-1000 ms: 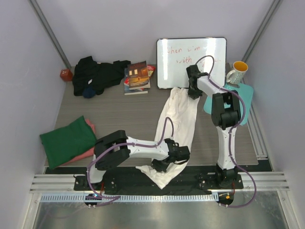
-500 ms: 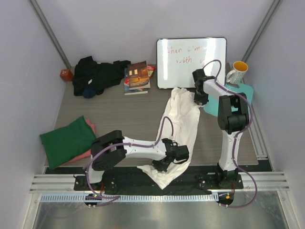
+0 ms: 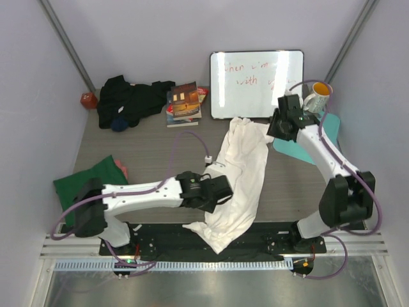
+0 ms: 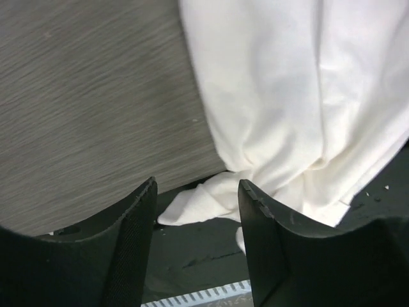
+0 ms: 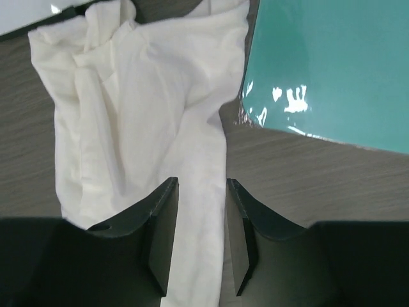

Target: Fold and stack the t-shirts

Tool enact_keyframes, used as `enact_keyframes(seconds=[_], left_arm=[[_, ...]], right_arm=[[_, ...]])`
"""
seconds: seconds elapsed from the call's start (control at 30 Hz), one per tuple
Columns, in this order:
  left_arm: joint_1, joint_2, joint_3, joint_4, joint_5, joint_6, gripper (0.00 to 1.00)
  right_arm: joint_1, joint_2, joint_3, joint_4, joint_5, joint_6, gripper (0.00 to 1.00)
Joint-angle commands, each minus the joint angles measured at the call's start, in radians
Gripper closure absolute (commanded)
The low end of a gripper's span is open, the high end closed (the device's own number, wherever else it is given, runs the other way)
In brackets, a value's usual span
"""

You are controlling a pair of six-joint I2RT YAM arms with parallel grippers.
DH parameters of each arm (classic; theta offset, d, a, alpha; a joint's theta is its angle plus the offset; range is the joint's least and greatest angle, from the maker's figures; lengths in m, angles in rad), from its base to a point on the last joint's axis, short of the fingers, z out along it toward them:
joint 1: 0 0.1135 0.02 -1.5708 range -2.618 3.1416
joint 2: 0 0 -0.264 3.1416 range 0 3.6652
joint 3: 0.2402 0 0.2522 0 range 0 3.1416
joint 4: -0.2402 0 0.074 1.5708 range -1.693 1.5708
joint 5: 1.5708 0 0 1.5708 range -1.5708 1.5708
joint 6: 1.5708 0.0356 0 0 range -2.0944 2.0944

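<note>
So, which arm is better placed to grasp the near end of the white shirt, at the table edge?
Left. The left gripper hovers open right by that end of the white shirt. The right gripper, also open, is over the far end near the whiteboard.

White t-shirt [image 3: 239, 169] lies as a long rumpled strip from table centre toward 6 o'clock, its end over the near edge. Left gripper [image 3: 219, 192] sits at its 9 o'clock side, right gripper [image 3: 276, 129] at its 1 o'clock end. Black t-shirt [image 3: 128, 99] is heaped at 11 o'clock. Green t-shirt [image 3: 73, 185] lies over pink t-shirt [image 3: 121, 170] at 8 o'clock.
</note>
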Motion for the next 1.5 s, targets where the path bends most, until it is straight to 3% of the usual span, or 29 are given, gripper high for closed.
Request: enact_keyframes(seconds=[0.0,0.2,0.3,0.4,0.57,0.77,0.9,0.97,1.0,1.03,1.07,1.27,1.47], left_arm=[[0.087,-0.159,-0.18,0.061,-0.041,-0.046,0.44],[0.125,-0.23,-0.344,0.192,0.054,-0.089,0.39],[0.125,-0.173,-0.338,0.203,0.079,-0.084,0.4],[0.125,-0.145,-0.319,0.204,0.077,-0.071,0.4],[0.136,-0.118,-0.291,0.241,0.061,-0.026,0.4],[0.179,-0.018,-0.179,0.232,0.056,0.06,0.42],[0.237,0.049,-0.058,0.221,0.071,0.132,0.5],[0.275,0.082,-0.006,0.212,0.071,0.178,0.57],[0.303,0.118,0.054,0.195,0.071,0.19,0.7],[0.315,0.137,0.085,0.189,0.077,0.219,0.82],[0.329,0.175,0.144,0.184,0.08,0.23,0.98],[0.43,0.362,0.405,0.16,0.142,0.316,1.0],[0.473,0.611,0.681,0.114,0.206,0.376,1.0]], right_arm=[[0.011,-0.195,-0.234,0.062,-0.162,0.081,0.57],[0.105,-0.426,-0.454,0.065,-0.25,0.138,0.52],[0.246,-0.453,-0.482,-0.016,-0.166,0.172,0.51],[0.323,-0.502,-0.546,-0.033,-0.23,0.234,0.5],[0.357,-0.601,-0.635,-0.026,-0.139,0.27,0.44],[0.355,-0.503,-0.608,-0.021,0.033,0.262,0.47],[0.354,-0.345,-0.484,0.014,0.183,0.2,0.55],[0.337,-0.29,-0.431,0.037,0.208,0.157,0.73],[0.328,-0.239,-0.382,0.054,0.219,0.149,0.94],[0.311,-0.216,-0.359,0.06,0.216,0.138,0.99],[0.282,-0.191,-0.316,0.069,0.215,0.124,0.99],[0.128,-0.027,-0.191,0.154,0.178,0.061,0.99],[0.087,0.158,-0.124,0.183,0.173,0.04,0.99]])
